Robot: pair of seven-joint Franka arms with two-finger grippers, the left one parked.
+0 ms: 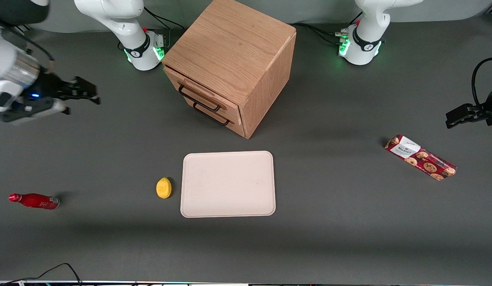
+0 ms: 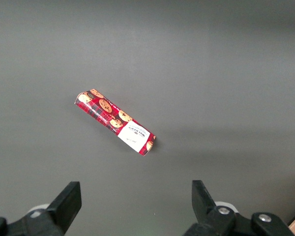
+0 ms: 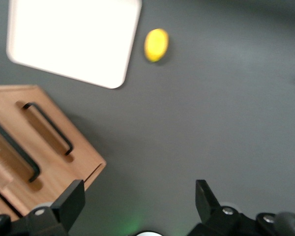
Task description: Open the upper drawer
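The light oak cabinet [image 1: 230, 51] stands at the middle of the table, with two drawers in its front. The upper drawer [image 1: 204, 92] is pushed in flush, and its thin dark bar handle [image 1: 199, 99] lies just above the bottom drawer's handle [image 1: 212, 115]. In the right wrist view the upper drawer [image 3: 12, 160] and its handle [image 3: 19, 155] show beside the bottom drawer's handle [image 3: 46, 128]. My right gripper [image 1: 83, 104] hangs above the table toward the working arm's end, well apart from the cabinet. The gripper [image 3: 140, 191] is open and holds nothing.
A pale tray [image 1: 228, 184] lies on the table in front of the cabinet, with a yellow lemon [image 1: 164, 187] beside it. A red bottle [image 1: 34, 201] lies toward the working arm's end. A red cookie packet [image 1: 420, 157] lies toward the parked arm's end.
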